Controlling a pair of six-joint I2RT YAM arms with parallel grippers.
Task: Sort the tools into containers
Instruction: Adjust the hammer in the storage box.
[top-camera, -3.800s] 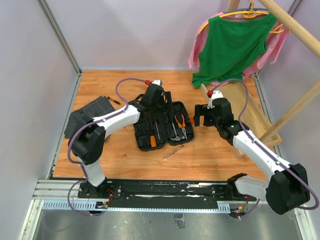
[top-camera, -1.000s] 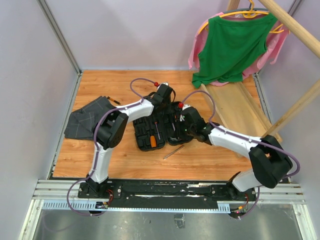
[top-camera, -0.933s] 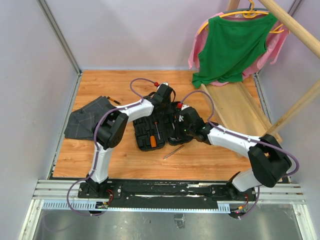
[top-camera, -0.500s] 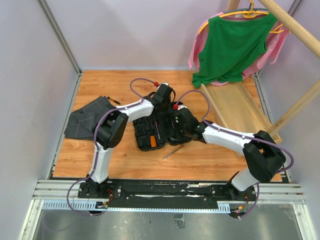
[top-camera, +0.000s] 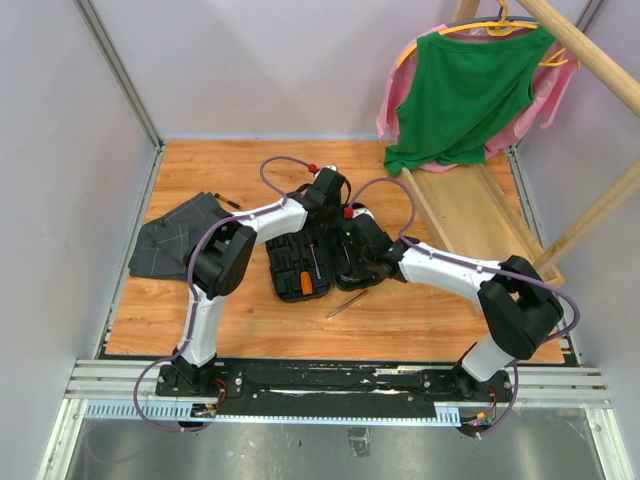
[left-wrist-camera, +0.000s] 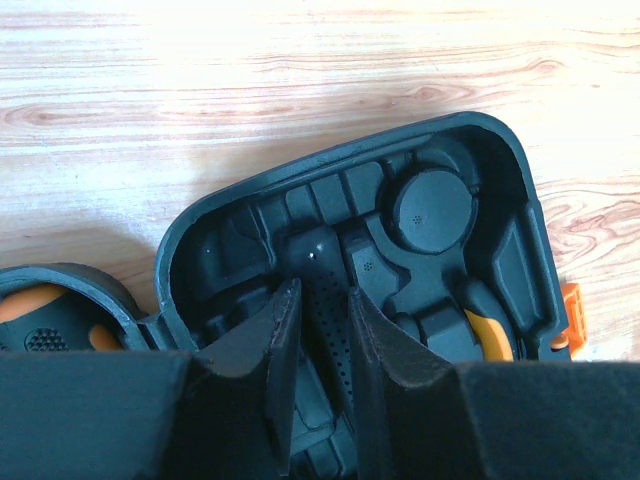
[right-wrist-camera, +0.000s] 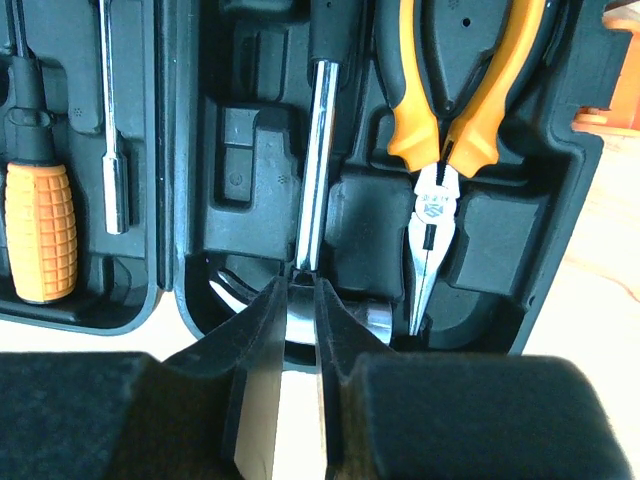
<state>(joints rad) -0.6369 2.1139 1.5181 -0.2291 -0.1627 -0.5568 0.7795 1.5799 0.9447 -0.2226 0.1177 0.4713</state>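
- The tool case (top-camera: 285, 255) lies open near the middle of the table (top-camera: 420, 320), and most of the tools are already in its moulded slots.
- In the right wrist view the pliers (right-wrist-camera: 435, 190) sit in the right half. An orange-handled screwdriver (right-wrist-camera: 40, 230) and a thin steel driver (right-wrist-camera: 114, 170) sit in the left half.
- The claw hammer (right-wrist-camera: 320, 150) lies along its slot beside the pliers, and both arms are on it.
- The left gripper (left-wrist-camera: 320, 293) is narrowed onto the far end of the black handle, its fingers pressing either side.
- The right gripper (right-wrist-camera: 298, 290) is pinched on the neck, where the steel shaft meets the head at the near wall of the case.
- This looks like the last seating of the hammer. Whether it is fully down in the slot cannot be told.
- Two things are left. A loose screwdriver (top-camera: 347, 303) lies on the wood just near-right of the case. A small dark tool (top-camera: 230, 202) lies by the far edge of the grey cloth (top-camera: 170, 240), and its kind is too small to tell.
- Room is tight at the case. The two wrists crowd together over its right half, and the slot walls hem in the fingers.
- The orange latch (left-wrist-camera: 570, 305) sticks out at the case's edge.
- Bare wood lies open on the near side of the case and to its right, before the wooden tray (top-camera: 470, 215).
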